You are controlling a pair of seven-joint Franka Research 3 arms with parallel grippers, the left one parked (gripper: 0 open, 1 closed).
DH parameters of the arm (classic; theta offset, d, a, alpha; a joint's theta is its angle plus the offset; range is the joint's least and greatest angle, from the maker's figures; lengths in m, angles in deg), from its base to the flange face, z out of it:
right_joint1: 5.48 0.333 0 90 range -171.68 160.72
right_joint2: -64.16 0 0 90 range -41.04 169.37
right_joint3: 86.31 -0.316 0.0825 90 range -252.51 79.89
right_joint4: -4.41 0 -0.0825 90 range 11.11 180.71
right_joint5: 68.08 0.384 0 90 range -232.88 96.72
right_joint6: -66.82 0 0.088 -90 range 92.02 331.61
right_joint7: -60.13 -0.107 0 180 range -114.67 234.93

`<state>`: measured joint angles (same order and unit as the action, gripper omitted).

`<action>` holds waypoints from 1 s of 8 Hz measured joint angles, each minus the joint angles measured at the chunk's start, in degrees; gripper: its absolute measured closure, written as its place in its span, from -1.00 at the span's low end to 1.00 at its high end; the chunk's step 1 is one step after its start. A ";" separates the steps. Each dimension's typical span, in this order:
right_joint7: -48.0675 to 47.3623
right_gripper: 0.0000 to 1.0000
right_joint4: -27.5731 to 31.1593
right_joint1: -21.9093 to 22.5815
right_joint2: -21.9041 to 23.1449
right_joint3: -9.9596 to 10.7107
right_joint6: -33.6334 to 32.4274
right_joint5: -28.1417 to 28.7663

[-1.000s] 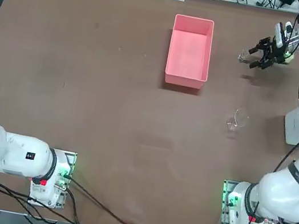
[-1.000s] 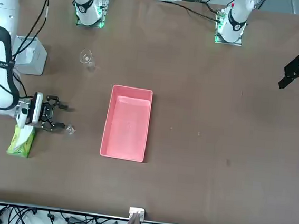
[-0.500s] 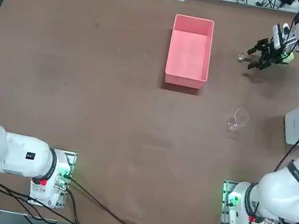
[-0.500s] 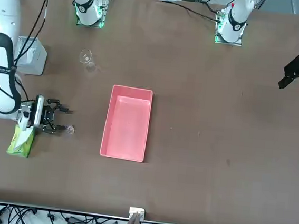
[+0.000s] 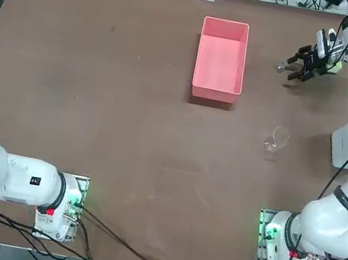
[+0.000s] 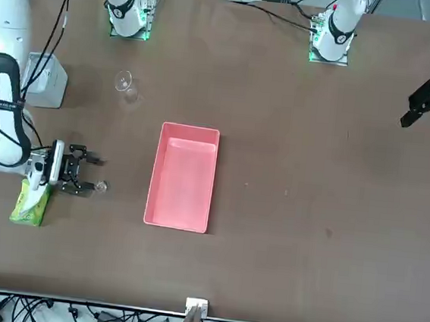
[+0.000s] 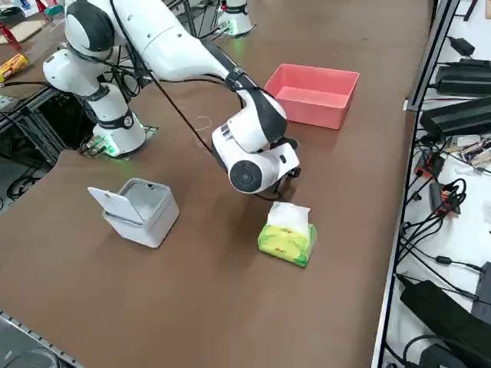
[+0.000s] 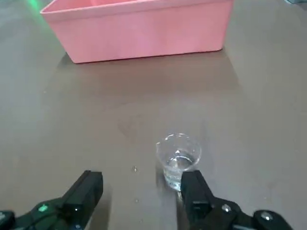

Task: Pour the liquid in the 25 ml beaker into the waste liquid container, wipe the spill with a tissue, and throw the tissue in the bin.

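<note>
Reaching low over the far right part of the table (image 5: pixel 100 90), the right gripper (image 8: pixel 139 191) is pointing toward the pink tray (image 5: pixel 221 59), with its jaws spread wide and nothing between them. The 25 ml beaker (image 8: pixel 178 159) is standing upright on the table just ahead of the fingertips (image 8: pixel 88 184), closer to one finger than the other and not yet enclosed; a little clear liquid is showing at its bottom. Small droplets (image 8: pixel 135 168) are lying on the table beside it. In the top view the beaker is sitting to the right of the tray, well apart from it. The larger glass beaker (image 5: pixel 276 138) is standing nearer the robot. The yellow-green tissue pack (image 7: pixel 288 235) is resting just behind the wrist, with a white sheet sticking up from its slot. The grey bin (image 7: pixel 138 210) is standing at the right edge, lid open.
</note>
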<state>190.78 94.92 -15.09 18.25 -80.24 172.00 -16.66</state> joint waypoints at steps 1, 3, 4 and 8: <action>0.02 -1.00 -0.40 -0.06 -0.29 0.00 -0.01 0.01; 0.10 -1.00 -0.98 -0.07 -0.69 -0.05 -0.01 0.04; 0.11 -1.00 -1.78 -0.07 -1.18 -0.11 -0.02 0.05; 0.15 -1.00 -3.52 -0.05 -2.94 -0.36 -0.05 1.22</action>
<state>190.93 91.40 -15.15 15.31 -80.60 171.95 -15.44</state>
